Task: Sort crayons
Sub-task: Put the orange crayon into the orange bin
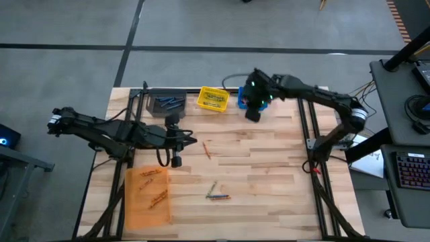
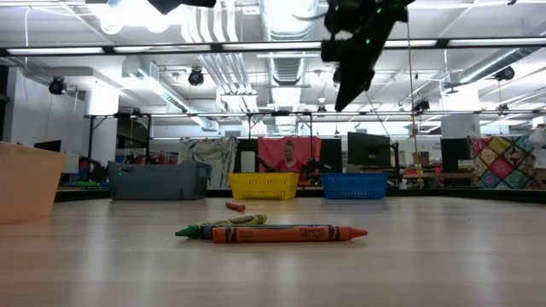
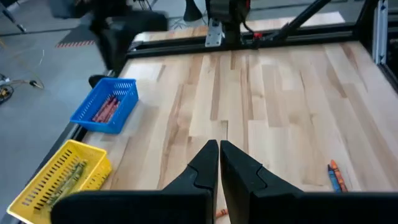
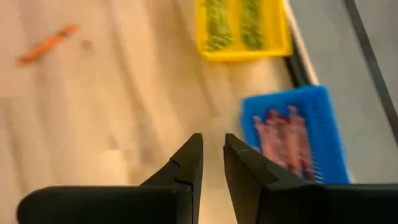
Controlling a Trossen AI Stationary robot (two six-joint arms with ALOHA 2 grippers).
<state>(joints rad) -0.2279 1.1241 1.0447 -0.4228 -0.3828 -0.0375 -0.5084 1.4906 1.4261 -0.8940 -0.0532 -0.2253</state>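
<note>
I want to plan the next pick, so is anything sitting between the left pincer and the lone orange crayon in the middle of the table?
Nothing visible does. The left pincer, shut and empty, is held high above the table, well clear of the orange crayon, with only open air between them.

Four bins [image 1: 213,99] (one per colour), four loose crayons [image 1: 218,196].

Robotics lab, exposed ceiling ducts [image 2: 281,17], monitors [image 2: 368,149], keyboard desk [image 1: 403,128]
</note>
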